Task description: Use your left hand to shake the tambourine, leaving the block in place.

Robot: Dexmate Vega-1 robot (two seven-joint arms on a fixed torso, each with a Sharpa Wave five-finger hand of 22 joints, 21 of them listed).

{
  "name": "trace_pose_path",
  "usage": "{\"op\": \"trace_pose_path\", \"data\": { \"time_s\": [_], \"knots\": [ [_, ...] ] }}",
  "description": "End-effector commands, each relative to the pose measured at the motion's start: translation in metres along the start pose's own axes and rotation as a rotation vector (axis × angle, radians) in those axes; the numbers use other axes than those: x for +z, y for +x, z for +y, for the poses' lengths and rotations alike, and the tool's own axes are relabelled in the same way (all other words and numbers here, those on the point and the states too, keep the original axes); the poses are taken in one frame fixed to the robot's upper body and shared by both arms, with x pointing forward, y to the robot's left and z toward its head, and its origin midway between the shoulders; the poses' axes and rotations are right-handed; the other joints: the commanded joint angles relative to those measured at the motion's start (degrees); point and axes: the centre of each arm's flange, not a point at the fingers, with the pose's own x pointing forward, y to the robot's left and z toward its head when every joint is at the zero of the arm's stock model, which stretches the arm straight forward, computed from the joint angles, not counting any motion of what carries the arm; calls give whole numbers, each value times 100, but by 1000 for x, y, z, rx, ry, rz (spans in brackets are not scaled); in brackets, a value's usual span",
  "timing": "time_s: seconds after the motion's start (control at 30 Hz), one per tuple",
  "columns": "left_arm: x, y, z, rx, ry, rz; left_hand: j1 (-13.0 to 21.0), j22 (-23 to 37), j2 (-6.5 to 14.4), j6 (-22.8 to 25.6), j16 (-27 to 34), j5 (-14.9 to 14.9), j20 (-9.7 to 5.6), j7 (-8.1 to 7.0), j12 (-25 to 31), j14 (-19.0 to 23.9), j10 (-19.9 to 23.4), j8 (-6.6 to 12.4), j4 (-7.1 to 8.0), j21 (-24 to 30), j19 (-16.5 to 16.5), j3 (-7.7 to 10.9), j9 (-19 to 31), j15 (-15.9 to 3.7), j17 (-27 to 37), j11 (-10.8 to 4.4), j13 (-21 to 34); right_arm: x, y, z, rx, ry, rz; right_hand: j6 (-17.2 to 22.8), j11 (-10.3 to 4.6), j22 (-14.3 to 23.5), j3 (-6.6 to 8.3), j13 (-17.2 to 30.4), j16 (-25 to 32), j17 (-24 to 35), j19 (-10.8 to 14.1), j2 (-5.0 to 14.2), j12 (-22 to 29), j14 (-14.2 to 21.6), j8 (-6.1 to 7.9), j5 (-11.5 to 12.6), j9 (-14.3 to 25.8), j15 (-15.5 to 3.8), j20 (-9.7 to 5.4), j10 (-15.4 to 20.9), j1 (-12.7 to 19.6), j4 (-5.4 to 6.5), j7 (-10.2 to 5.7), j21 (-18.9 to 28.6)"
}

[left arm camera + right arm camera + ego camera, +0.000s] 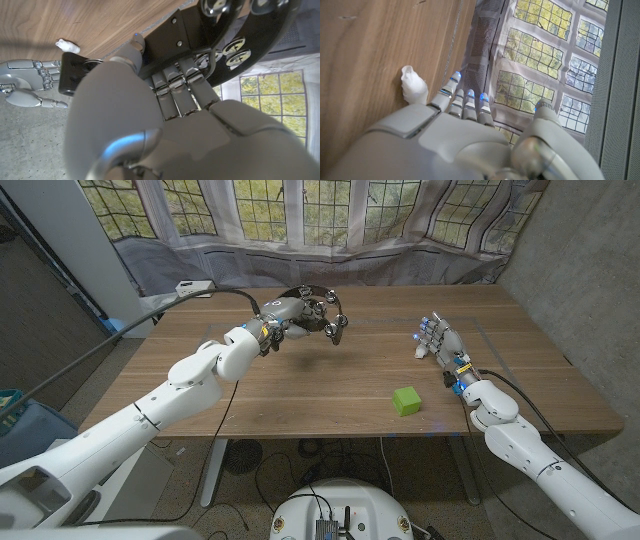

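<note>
Nearest me on the wooden surface (pixel 300 395) sits the small green cube block (pixel 406 400), untouched. Beyond it to the right, my right robot hand (pixel 437 342) waits released, fingers apart. Farther left of the block, my left robot hand (pixel 290 313) grasps the black round metal-jingled tambourine (pixel 325 310) aloft by its rim; it looks light, stiff and rattly.

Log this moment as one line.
left hand: holds tambourine above table | right hand: open | block: on table
</note>
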Motion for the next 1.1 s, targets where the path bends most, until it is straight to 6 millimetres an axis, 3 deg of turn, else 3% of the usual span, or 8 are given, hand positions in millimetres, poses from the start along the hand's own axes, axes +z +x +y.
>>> {"op": "trace_pose_path", "data": {
  "time_s": [0.03,1.1],
  "knots": [
    [2,-23,-10,-31,-15,22,7,9,410,144,50,53,3,128,5,426,192,26,58,38,-9,107,10,-422,144,-122,871,-1,0,2,20,3,1,26,-3,19,35,10,-8,26,28,19,3,33,9,13,16,2,6,48,65,-20,47,3],
    [11,-95,-30,-59,-58,81,15,4,392,155,50,53,20,134,-61,400,202,25,40,115,-48,147,11,-420,156,-116,887,5,-12,7,39,-6,-25,25,-6,19,28,11,-10,27,25,11,3,31,7,12,16,1,9,53,65,-22,47,0]
  ]
}}
